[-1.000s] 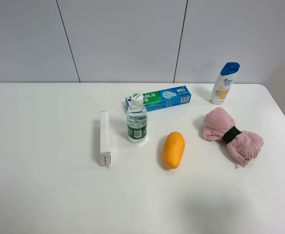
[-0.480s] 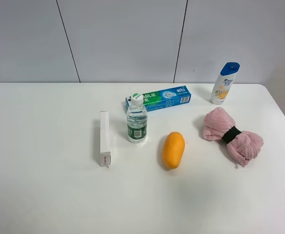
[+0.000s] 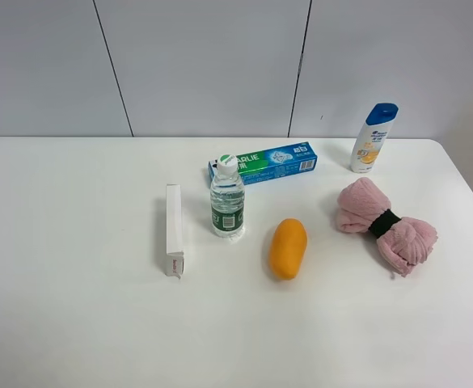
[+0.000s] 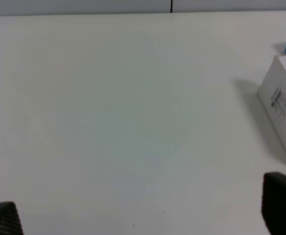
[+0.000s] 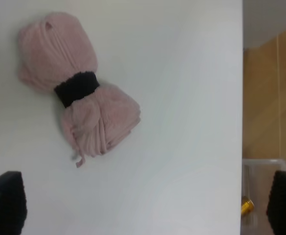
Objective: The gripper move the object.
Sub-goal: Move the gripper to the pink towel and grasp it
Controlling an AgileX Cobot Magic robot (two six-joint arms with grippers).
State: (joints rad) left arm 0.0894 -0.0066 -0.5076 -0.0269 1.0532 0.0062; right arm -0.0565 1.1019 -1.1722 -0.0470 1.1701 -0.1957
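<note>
The pink fuzzy towel bundle point(image 3: 386, 225), cinched by a black band, lies on the white table at the right. Neither arm shows in the exterior high view. In the right wrist view the towel point(image 5: 79, 88) lies ahead of my right gripper point(image 5: 145, 203). Its two dark fingertips point(image 5: 6, 200) stand wide apart, open and empty, clear of the towel. My left gripper point(image 4: 143, 215) is open and empty over bare table, fingertips point(image 4: 282, 205) far apart. The towel is out of the left wrist view.
An orange oval fruit point(image 3: 288, 248), a water bottle point(image 3: 227, 202), a toothpaste box point(image 3: 264, 163), a white box point(image 3: 173, 229) and a shampoo bottle point(image 3: 372, 137) stand on the table. The white box point(image 4: 279, 105) is near my left gripper. The table's edge point(image 5: 242, 98) runs close to the towel.
</note>
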